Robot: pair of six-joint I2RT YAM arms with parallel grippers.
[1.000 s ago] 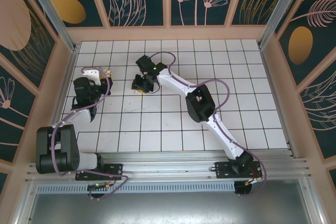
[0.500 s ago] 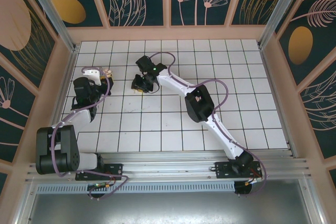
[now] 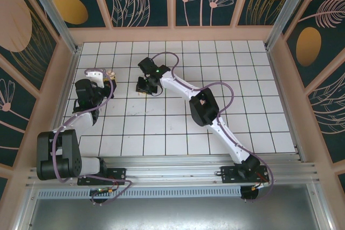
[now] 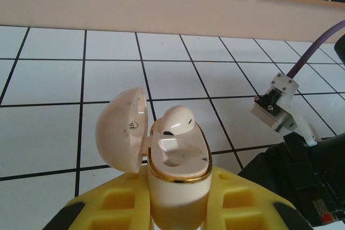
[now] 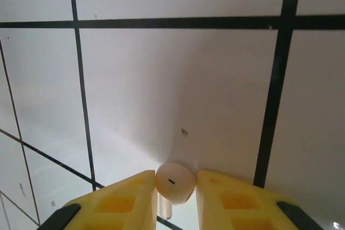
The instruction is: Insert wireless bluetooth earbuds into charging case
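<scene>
Top external view shows the white tiled tabletop (image 3: 248,106) with both arms reaching to its far half. The left gripper (image 3: 107,73) is close to the far-left corner, not far from the left edge. The right gripper (image 3: 143,85) is lowered to the tiles to the right of it, left of the middle of the tabletop, and the two are near but apart. In the left wrist view the left gripper (image 4: 175,211) has its yellow fingers (image 4: 102,206) closed from both sides on the pale beige charging case (image 4: 180,168), which stands upright between them. The lid (image 4: 121,130) of the case is swung open to the left on its hinge. One beige earbud, the seated earbud (image 4: 178,121), sits in the far slot of the case, and the near slot (image 4: 171,149) beside it is bare. At the right border of this view come black and pale metal parts of the right arm (image 4: 280,103) with a purple cable (image 4: 318,44). In the right wrist view the right gripper (image 5: 176,187) has its two yellow fingers (image 5: 126,200) pressed on both sides of the free earbud (image 5: 174,180), a small beige bud with a dark slit on its round head, so this claw is clamped on it. The bud is low over a white tile, next to a black grout line; I cannot tell if it touches the tile or is lifted.
</scene>
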